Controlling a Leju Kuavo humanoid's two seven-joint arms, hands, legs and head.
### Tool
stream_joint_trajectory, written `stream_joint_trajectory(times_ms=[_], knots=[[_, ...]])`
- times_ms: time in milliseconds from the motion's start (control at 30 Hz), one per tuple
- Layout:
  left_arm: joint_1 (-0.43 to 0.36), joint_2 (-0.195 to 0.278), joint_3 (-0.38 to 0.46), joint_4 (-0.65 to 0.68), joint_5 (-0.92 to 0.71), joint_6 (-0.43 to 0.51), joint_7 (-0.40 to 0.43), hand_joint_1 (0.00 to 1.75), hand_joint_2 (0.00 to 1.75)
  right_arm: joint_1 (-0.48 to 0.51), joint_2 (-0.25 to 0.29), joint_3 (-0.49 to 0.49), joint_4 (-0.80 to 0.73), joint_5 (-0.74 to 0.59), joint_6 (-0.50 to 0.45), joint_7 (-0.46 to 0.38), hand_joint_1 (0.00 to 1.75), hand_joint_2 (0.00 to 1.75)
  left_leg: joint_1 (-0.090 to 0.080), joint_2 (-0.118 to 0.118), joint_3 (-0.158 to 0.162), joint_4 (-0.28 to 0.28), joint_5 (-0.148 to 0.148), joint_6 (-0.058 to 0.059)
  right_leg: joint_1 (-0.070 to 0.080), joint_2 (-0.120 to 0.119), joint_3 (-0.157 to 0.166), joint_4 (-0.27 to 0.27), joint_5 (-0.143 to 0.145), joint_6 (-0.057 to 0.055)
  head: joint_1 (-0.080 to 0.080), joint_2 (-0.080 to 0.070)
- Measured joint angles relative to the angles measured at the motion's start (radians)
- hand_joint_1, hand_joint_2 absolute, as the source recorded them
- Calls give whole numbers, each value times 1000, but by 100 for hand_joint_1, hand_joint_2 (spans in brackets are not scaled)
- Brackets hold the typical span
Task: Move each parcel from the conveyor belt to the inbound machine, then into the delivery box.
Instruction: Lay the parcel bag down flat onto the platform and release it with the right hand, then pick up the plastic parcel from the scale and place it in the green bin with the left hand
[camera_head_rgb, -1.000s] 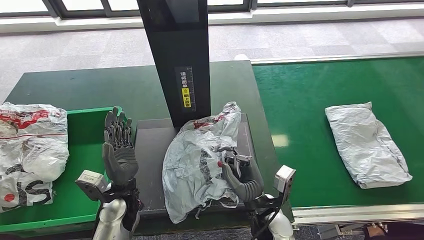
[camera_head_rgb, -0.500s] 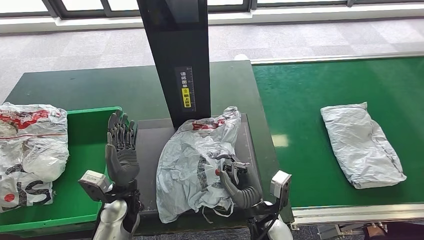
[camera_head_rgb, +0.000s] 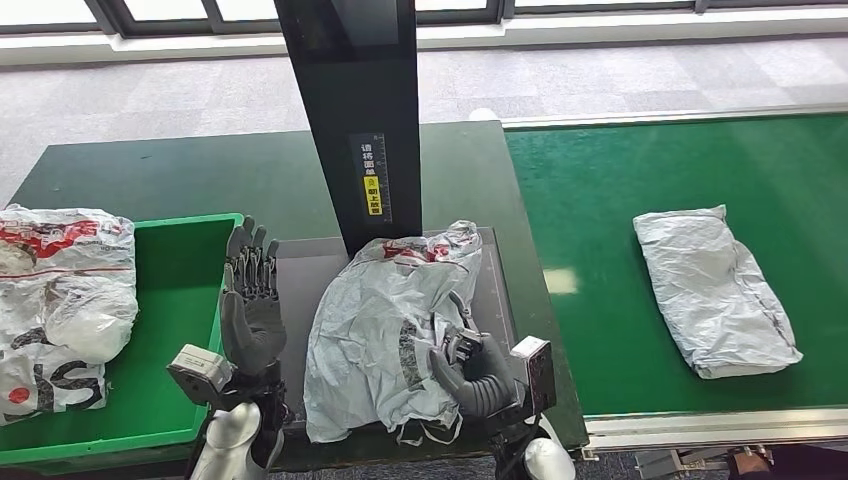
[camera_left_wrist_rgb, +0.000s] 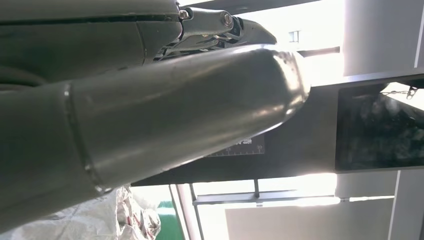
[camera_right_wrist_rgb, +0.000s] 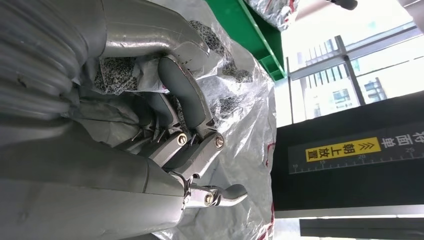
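Two robot hands showing in the head view, right robot hand (camera_head_rgb: 468, 368) gripping the crumpled parcel (camera_head_rgb: 385, 325) lying on the inbound machine (camera_head_rgb: 300, 290), left robot hand (camera_head_rgb: 250, 300) hovering released beside it, second parcel (camera_head_rgb: 712, 290) lying on the conveyor belt (camera_head_rgb: 620, 200), right wrist view showing fingers (camera_right_wrist_rgb: 185, 97) digging into the parcel's plastic.
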Motion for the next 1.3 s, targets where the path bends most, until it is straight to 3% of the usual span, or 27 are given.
stream_joint_trajectory(times_ms=[100,367,500,567,733,800,933,1300], knots=[[0,0,-8,0,-6,-7,2,0,0,0,-1,2,6,28,-9,5,0,0,0,0,0,0,0,0,0,0,0,0,0,0,0,0],[0,1,-47,0,-36,-28,12,0,0,10,-4,41,9,68,1,-13,0,0,0,0,0,0,0,0,0,0,0,0,0,0,0,0],[3,2,-57,4,-37,-31,55,0,0,64,-21,43,-76,97,-22,-42,0,0,0,0,0,0,0,0,0,0,0,0,0,0,0,0],[12,3,-61,3,-39,-19,84,0,0,112,-32,43,-159,159,-86,-68,0,0,0,0,0,0,-1,1,0,0,0,0,0,0,0,0],[51,2,-74,-26,-85,48,122,0,0,230,-40,35,-401,326,-365,-128,0,0,0,0,0,0,-2,1,0,0,-1,-1,-2,0,0,0],[58,1,-81,-35,-95,61,126,0,0,259,-40,27,-464,341,-407,-132,0,0,0,0,0,0,-3,1,0,0,-1,-1,-2,0,0,0],[61,1,-91,-41,-100,67,129,0,0,288,-40,21,-529,338,-422,-147,0,175,0,1,0,0,-2,1,0,0,-1,-1,-2,0,0,0],[60,5,-105,-25,-92,46,86,0,0,302,-39,1,-557,280,-438,-199,0,175,0,2,1,0,-2,1,0,0,0,-1,-2,0,0,0]])
